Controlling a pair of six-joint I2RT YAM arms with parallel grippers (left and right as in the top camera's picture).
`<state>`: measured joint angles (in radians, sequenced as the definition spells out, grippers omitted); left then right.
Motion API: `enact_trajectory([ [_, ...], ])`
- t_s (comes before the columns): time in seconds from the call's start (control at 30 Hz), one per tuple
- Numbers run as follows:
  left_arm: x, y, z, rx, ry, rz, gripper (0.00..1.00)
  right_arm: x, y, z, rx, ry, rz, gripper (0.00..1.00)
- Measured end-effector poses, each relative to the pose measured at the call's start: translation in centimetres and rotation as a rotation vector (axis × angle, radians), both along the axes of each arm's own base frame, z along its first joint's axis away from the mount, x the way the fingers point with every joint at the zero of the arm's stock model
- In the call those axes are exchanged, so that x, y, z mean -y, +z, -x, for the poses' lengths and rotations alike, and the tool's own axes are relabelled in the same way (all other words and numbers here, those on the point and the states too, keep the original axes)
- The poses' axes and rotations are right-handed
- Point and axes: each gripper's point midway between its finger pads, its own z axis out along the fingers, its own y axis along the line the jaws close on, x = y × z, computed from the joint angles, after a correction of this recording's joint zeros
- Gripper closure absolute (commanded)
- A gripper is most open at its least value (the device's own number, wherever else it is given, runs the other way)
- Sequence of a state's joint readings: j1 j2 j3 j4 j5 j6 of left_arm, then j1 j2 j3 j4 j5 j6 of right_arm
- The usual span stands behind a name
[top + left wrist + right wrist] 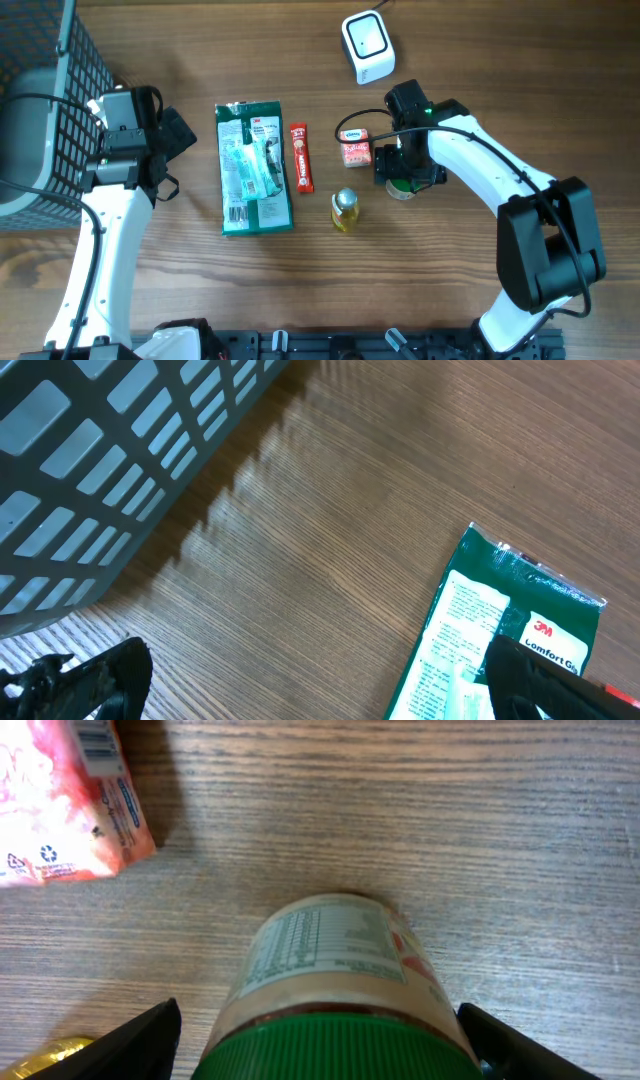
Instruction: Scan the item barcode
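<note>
From overhead, the white barcode scanner [367,44] sits at the far edge of the wooden tabletop [480,80], well apart from the right gripper [398,178]. That gripper hangs over a green-lidded jar [402,188], which stands just beside a pink carton [355,148]. A small yellow bottle [345,210], a red sachet [301,157] and a green 3M package [254,167] lie in the middle. The left gripper [172,160] is near a dark wire basket [40,110]. In the left wrist view, its fingers [95,680] stand wide apart over bare wood with nothing between them, the basket's wall above and the package's corner at right. In the right wrist view, the jar stands upright, its nutrition label in view. It sits between the right fingers [140,1045], which are spread; a gap shows at the left one, and whether the right one touches the lid is unclear.
</note>
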<state>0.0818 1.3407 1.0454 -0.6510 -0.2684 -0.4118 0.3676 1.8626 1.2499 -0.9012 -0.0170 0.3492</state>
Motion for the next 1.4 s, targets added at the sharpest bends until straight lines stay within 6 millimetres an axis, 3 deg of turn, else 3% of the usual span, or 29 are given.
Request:
enact_trajectory([
  [0.4, 0.0, 0.0, 0.0, 0.000, 0.000, 0.000, 0.00, 0.3, -2.2, 0.8, 0.005, -0.002, -0.002, 0.18],
  [1.0, 0.0, 0.0, 0.0, 0.000, 0.000, 0.000, 0.00, 0.4, -1.9, 0.8, -0.002, -0.006, 0.004, 0.16],
  [1.13, 0.0, 0.0, 0.0, 0.000, 0.000, 0.000, 0.00, 0.4, -1.9, 0.8, -0.002, -0.007, 0.004, 0.27],
  [1.3, 0.0, 0.0, 0.0, 0.000, 0.000, 0.000, 0.00, 0.5, -1.8, 0.8, 0.001, -0.022, 0.010, 0.54],
  [1.4, 0.0, 0.0, 0.0, 0.000, 0.000, 0.000, 0.00, 0.7, -1.8, 1.2, -0.019, -0.017, 0.017, 0.55],
])
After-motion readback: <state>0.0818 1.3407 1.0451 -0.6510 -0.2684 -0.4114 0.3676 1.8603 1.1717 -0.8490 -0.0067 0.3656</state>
